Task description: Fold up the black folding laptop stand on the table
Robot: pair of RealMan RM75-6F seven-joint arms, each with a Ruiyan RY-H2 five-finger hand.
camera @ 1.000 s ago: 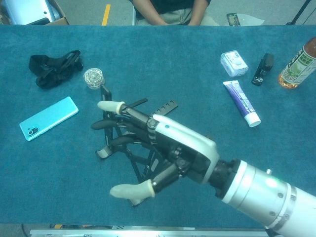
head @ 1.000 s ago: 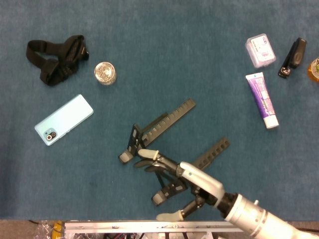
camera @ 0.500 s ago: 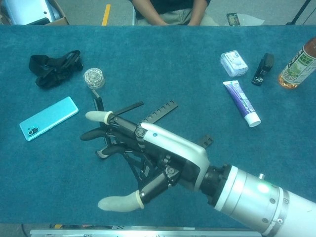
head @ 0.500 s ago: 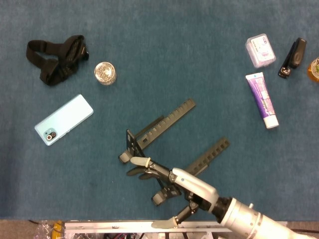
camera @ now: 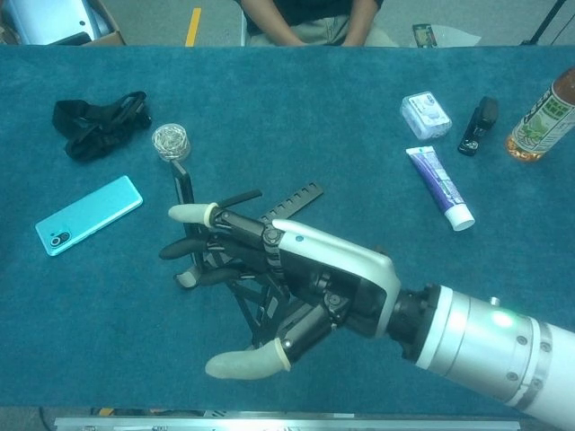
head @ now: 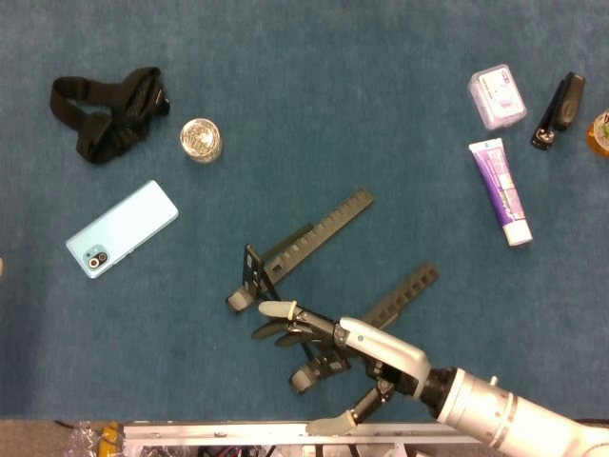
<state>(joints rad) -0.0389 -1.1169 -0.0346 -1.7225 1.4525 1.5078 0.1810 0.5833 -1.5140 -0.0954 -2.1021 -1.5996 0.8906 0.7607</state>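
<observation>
Your right hand hovered spread over the half-open stand, holding nothing.

The teal table [head: 381,114] kept its clutter at the edges, so the black folding laptop stand [head: 314,233] lay alone near the front middle, its two notched arms splayed and one end bar upright. You had your right hand [head: 357,347] well above its near end, fingers [camera: 193,214] fanned apart, thumb beneath, probably to gather both arms together. The phone [head: 122,228] and toothpaste tube [head: 501,190] lay well apart. Your left hand wasn't visible.
</observation>
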